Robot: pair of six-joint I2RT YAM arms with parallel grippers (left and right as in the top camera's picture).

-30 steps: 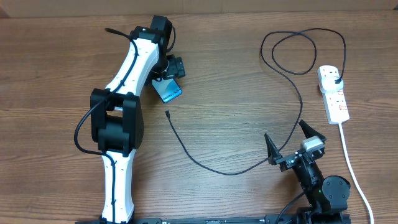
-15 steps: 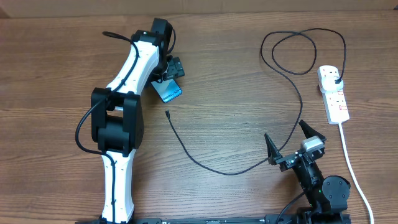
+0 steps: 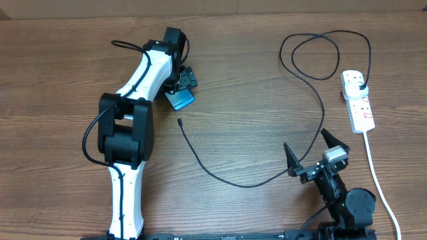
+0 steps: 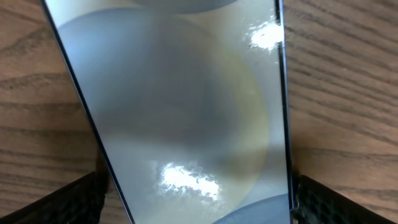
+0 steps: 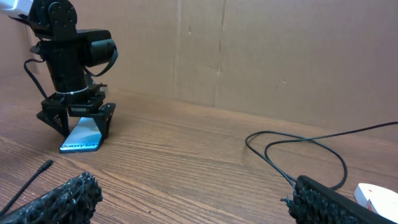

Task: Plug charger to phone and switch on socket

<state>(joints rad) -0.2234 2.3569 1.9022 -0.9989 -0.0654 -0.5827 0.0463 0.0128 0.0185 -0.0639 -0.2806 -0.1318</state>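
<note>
Turned slightly since a second ago, the phone [image 3: 180, 101] is being positioned: near right the right gripper [image 3: 305, 139] gapes empty, the charger [image 3: 227, 179] lies loose mid-table, and far left the left gripper [image 5: 83, 127] straddles the phone's edges; next, its connector tip [image 3: 180, 121] needs grasping.

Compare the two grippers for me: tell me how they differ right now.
The left gripper is reached far out over the table and straddles the phone, fingers beside the phone's edges. The right gripper sits close to its base and holds nothing. The left's jaws are open around the phone, and the right's are spread wide too. Both are black two-finger grippers.
</note>
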